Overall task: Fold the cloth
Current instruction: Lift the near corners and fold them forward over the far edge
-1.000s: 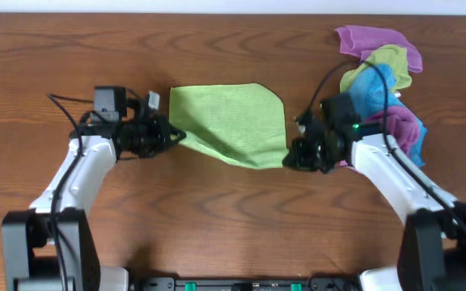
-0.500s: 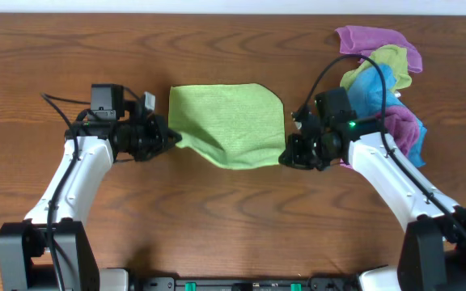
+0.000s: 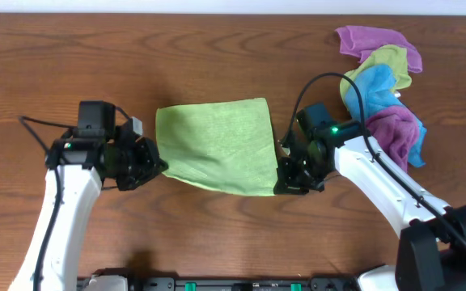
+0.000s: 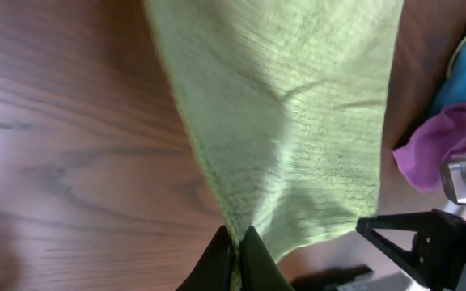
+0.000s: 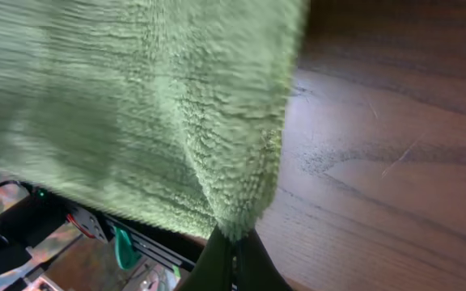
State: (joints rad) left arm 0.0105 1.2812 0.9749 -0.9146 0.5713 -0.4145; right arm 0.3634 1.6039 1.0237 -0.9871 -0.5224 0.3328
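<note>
The green cloth [image 3: 215,145] hangs spread between my two grippers above the middle of the wooden table [image 3: 217,56]. My left gripper [image 3: 162,167] is shut on its near left corner; the left wrist view shows the fingers [image 4: 238,245] pinching the cloth [image 4: 298,121]. My right gripper [image 3: 280,186] is shut on its near right corner; the right wrist view shows the fingers [image 5: 231,249] pinching the cloth [image 5: 136,105]. The far edge of the cloth lies near the table's middle.
A pile of purple, yellow-green, blue and magenta cloths [image 3: 383,81] lies at the back right, just behind my right arm. It also shows in the left wrist view [image 4: 451,129].
Both grippers have moved toward the front edge of the table, pulling the green cloth with them. The cloth now looks squarer and more spread out.
</note>
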